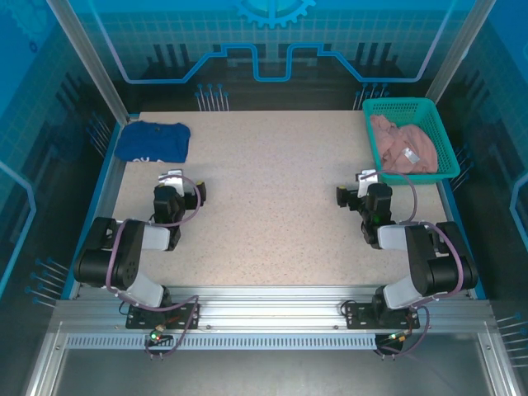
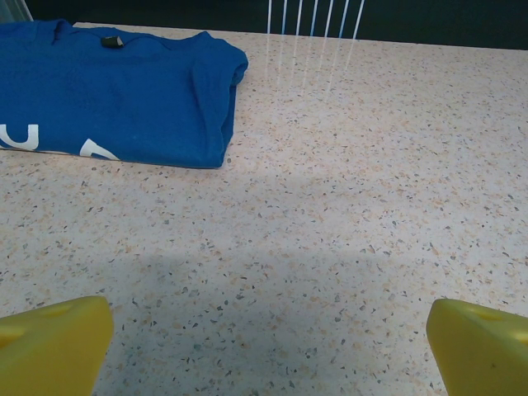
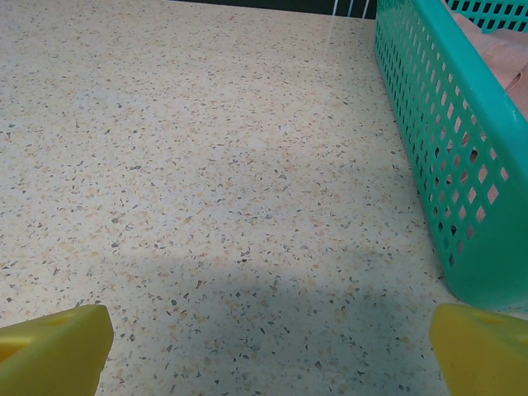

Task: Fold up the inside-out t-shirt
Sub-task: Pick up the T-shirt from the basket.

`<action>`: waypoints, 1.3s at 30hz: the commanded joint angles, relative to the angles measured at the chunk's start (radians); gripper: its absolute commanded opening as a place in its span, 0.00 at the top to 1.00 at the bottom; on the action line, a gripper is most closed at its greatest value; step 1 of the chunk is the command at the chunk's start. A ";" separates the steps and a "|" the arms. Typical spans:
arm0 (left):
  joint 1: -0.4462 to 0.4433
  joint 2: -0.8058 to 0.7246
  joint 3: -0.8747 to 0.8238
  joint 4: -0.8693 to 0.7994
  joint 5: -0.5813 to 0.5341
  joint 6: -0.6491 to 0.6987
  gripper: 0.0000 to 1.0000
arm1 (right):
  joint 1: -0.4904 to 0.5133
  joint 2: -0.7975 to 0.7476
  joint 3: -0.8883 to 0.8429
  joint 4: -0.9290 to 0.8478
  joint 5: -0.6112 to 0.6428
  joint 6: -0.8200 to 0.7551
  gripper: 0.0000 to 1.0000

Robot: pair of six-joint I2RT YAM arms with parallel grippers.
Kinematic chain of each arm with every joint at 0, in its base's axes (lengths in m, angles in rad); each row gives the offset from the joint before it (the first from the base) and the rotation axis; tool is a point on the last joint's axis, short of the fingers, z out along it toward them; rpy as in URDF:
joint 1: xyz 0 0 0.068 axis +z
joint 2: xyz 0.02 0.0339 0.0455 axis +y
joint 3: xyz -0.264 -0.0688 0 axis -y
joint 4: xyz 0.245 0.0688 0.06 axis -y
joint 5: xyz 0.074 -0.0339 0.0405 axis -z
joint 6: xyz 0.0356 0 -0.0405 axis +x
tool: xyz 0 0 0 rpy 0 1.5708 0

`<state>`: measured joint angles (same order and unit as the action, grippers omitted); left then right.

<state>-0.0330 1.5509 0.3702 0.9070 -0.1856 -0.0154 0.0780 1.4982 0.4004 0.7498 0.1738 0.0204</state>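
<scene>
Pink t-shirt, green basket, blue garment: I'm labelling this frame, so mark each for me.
pink t-shirt (image 1: 393,142), top external view, bunched cloth inside the basket.
green basket (image 1: 399,102), top external view, far rim.
blue garment (image 2: 124,99), left wrist view, flat folded top face.

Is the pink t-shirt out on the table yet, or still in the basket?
Still inside. The pink t-shirt lies crumpled, not folded, in the green basket.
</scene>
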 commanded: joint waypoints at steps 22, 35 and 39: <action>0.041 -0.376 0.078 -0.438 -0.194 -0.246 0.01 | -0.051 -0.319 0.131 -0.467 0.105 0.255 0.00; 0.030 -0.341 0.358 -0.811 0.120 -0.469 0.01 | 0.293 -0.337 0.369 -0.813 0.093 0.176 0.00; 0.000 -0.271 0.405 -0.808 0.288 -0.466 0.01 | 0.147 -0.306 0.474 -0.919 0.108 0.192 0.00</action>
<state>-0.0124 1.2503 0.7437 0.1761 -0.0265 -0.4557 0.3229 1.1790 0.8066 -0.0441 0.2253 0.2249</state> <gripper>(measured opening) 0.990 0.998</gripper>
